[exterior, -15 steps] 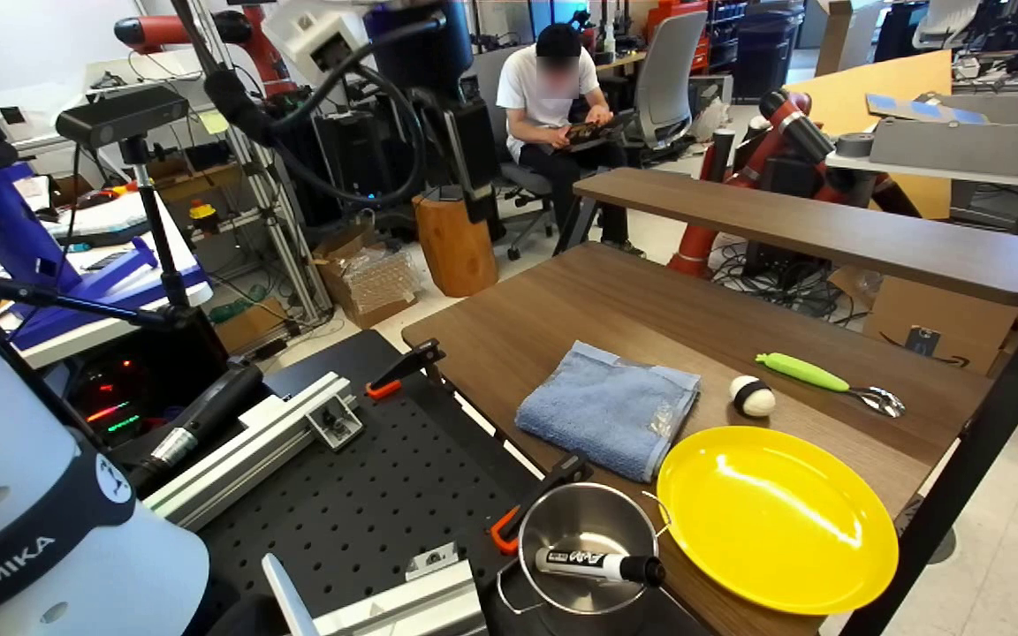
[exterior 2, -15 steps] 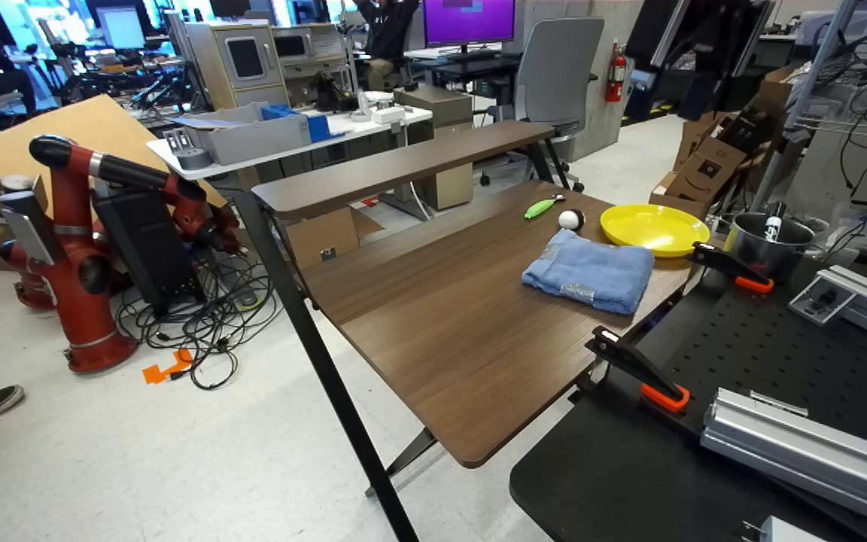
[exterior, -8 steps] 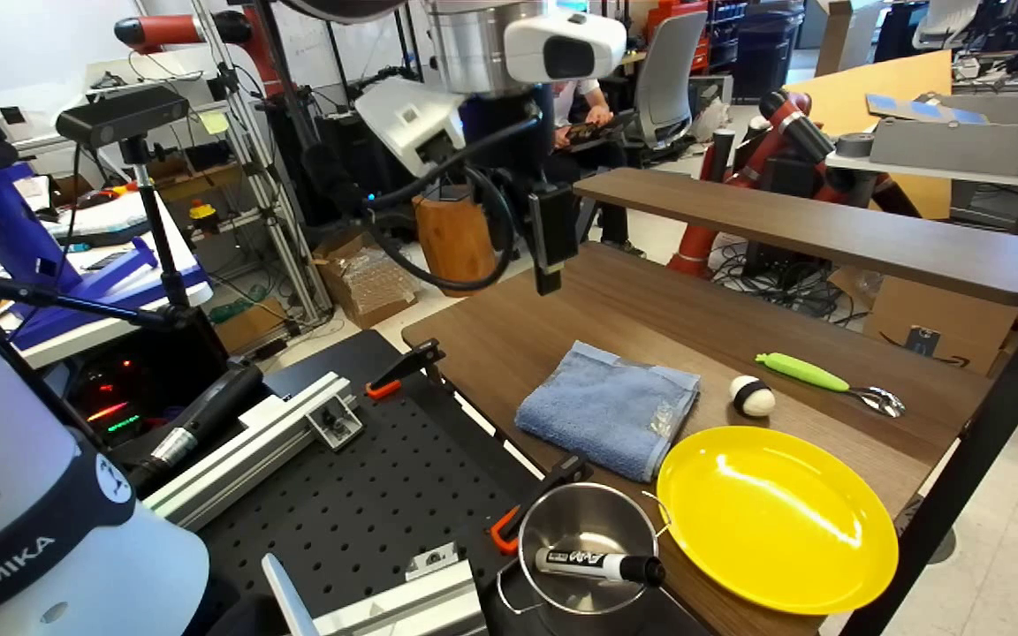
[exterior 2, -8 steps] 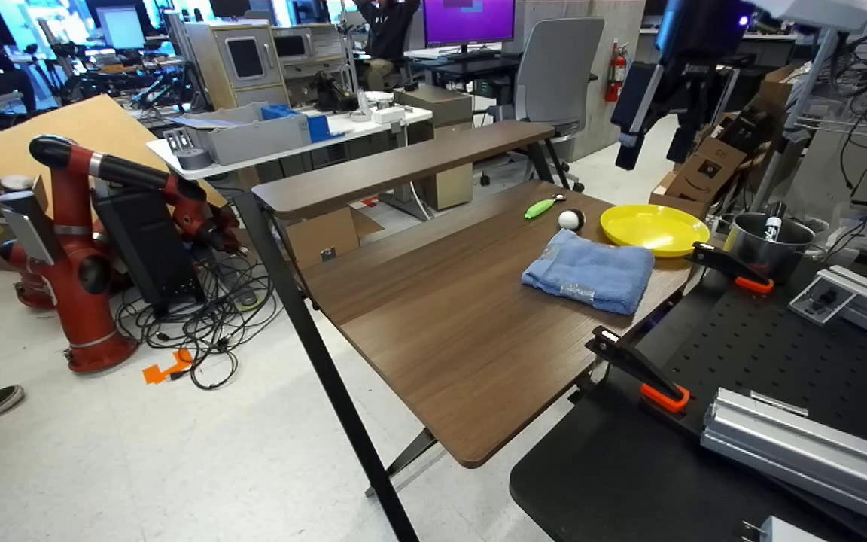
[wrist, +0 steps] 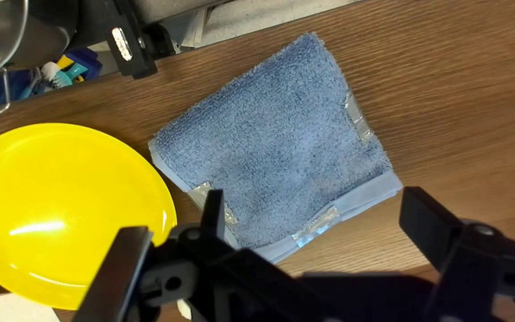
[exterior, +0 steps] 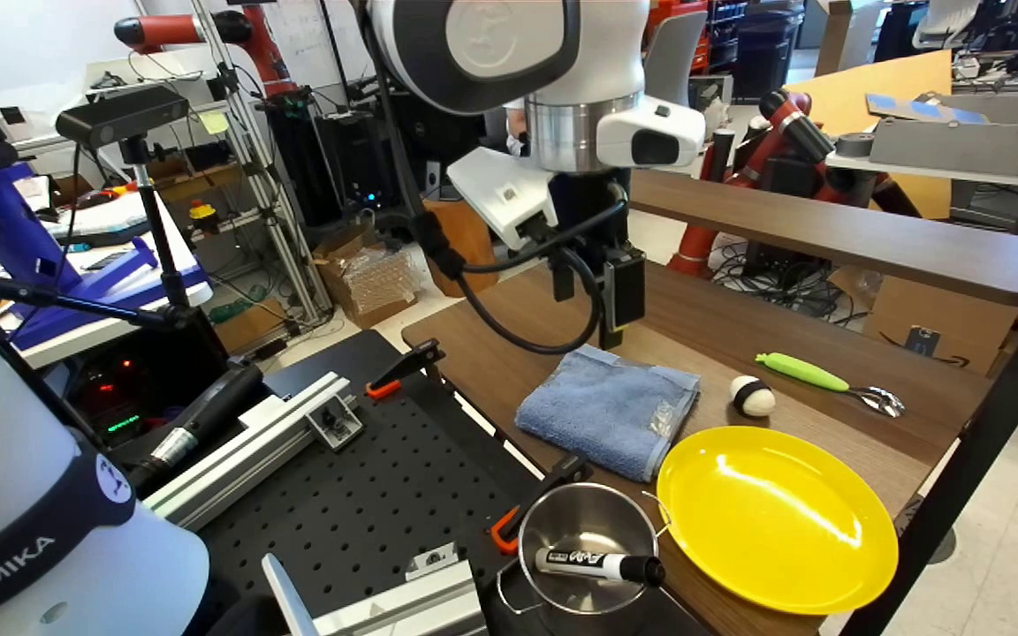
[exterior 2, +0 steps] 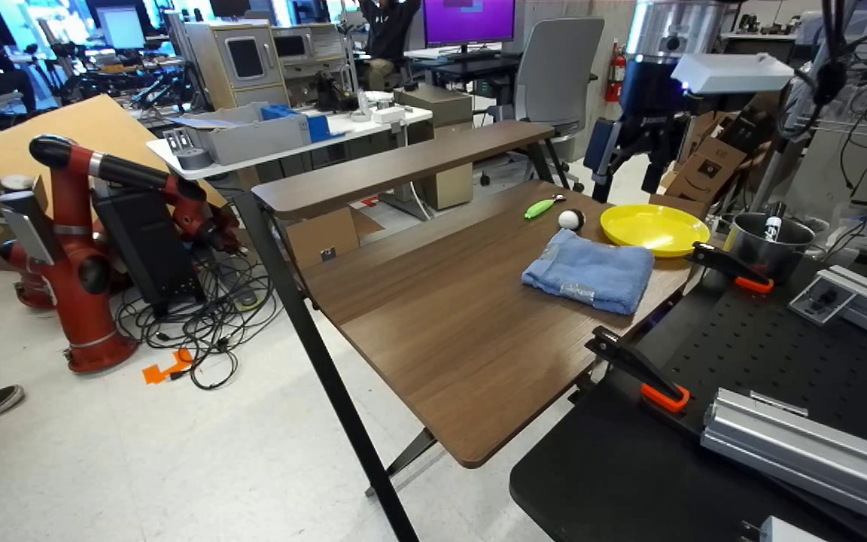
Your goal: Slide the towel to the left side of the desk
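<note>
Gripper [wrist: 314,203]: jaws wide apart, gripping nothing, above the desk [wrist: 472,107] near the towel [wrist: 275,138].
Slide: it should come down gently, press lightly, then pull slowly, probably away from the plate [wrist: 69,179].
Push: too hard, and the towel might bunch up.
Towel: on the brown wooden desk, just beside the plate; soft, fuzzy, blue, squarish, with shiny patches [wrist: 358,117].
Plate: round, smooth, yellow.

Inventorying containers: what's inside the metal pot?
A black-capped white marker leans inside the metal pot, one end above the rim. Pot interior directly behind the marker is covered.
</note>
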`<state>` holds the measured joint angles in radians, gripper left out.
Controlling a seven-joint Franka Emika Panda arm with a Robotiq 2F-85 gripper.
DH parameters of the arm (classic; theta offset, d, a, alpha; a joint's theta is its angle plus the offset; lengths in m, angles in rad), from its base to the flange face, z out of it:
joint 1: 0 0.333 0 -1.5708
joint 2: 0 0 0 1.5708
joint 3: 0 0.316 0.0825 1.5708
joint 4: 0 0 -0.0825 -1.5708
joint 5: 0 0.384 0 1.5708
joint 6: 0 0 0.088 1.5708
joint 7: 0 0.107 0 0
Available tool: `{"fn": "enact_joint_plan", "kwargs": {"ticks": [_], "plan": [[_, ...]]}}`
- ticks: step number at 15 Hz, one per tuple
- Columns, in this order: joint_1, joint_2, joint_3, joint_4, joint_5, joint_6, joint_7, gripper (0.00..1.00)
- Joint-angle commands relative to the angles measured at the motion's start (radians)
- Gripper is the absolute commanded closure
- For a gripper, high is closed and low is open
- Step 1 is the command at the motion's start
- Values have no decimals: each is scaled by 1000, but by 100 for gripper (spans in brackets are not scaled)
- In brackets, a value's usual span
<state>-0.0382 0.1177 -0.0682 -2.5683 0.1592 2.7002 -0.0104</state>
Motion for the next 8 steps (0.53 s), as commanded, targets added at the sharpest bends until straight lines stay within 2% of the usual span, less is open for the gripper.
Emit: {"fn": "enact_joint_plan", "kwargs": {"ticks": [1,8], "plan": [[-11,124,8,81,-19,43,1,0],[-9,326,11,210,-41,64,15,0]]}}
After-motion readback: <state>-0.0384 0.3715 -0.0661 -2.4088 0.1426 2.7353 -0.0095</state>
